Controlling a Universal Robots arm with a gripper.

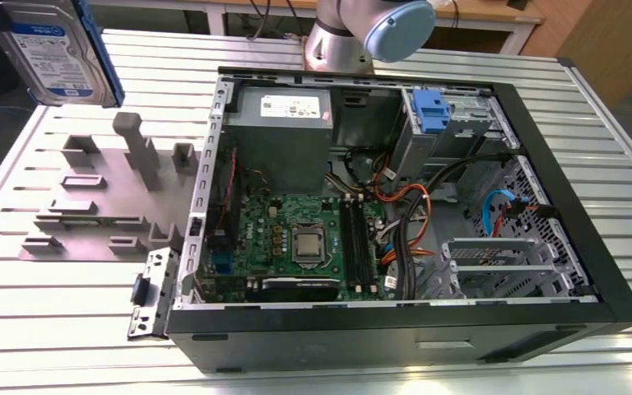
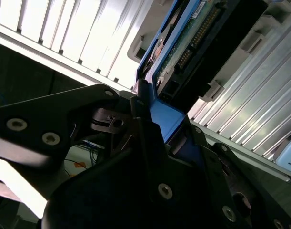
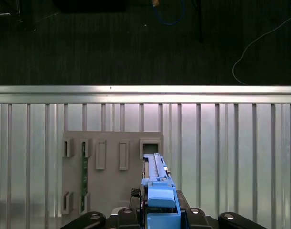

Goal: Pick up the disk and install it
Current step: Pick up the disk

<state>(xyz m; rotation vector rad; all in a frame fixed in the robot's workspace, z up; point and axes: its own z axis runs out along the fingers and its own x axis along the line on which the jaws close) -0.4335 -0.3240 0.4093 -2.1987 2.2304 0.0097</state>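
At the exterior view's left the disk (image 1: 50, 51) is hanging upright above the grey fixture plate (image 1: 96, 206), well apart from the open computer case (image 1: 404, 206) lying to the right, with the arm's base (image 1: 360, 33) rising behind it. In the first wrist view the tool (image 3: 159, 212) is clamping the disk by its blue rail over the slatted metal worktop (image 3: 240, 157), dark floor (image 3: 112, 43) lying beyond

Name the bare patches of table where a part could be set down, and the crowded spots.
Bare ribbed table lies between the grey fixture plate and the near edge, and in a strip on the exterior view's right of the computer case. Crowded: inside the case, among motherboard and cables. The gripper holds the disk over that plate.
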